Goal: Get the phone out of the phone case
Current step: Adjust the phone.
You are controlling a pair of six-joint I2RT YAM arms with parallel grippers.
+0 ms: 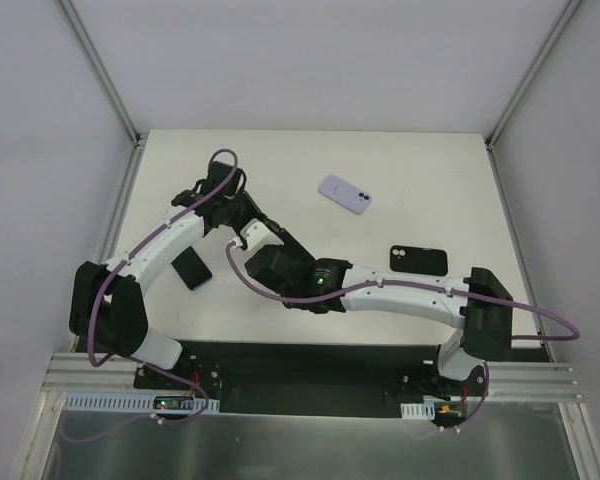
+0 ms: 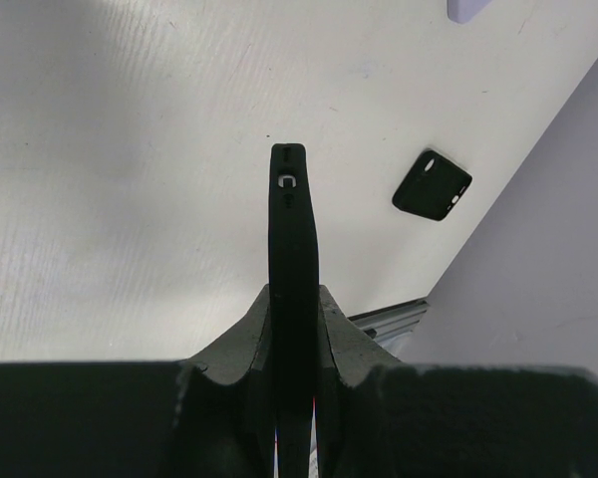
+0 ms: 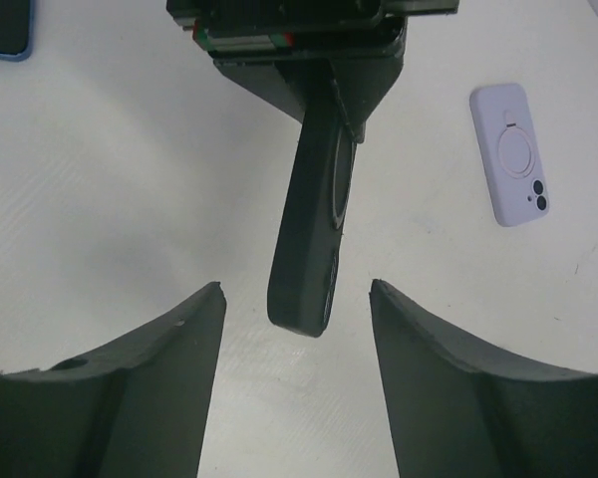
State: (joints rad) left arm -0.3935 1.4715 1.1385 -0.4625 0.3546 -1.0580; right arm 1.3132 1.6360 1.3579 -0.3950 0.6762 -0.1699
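A black phone case [image 2: 291, 219] stands edge-on between the fingers of my left gripper [image 2: 293, 294], which is shut on it. In the right wrist view the same case [image 3: 314, 239] hangs down from the left gripper, showing its back with a ring and a camera cut-out. Its lower end reaches into the gap of my right gripper [image 3: 297, 289], which is open and not touching the case. I cannot make out the phone inside the case. From above, the left gripper [image 1: 242, 222] and right gripper [image 1: 265, 262] meet near the table's middle.
A lilac case [image 1: 344, 194] lies at the back centre. A second black case [image 1: 418, 260] lies at the right. A dark phone with a blue rim [image 1: 191, 269] lies under the left arm. White walls and metal posts enclose the table [image 1: 430, 170].
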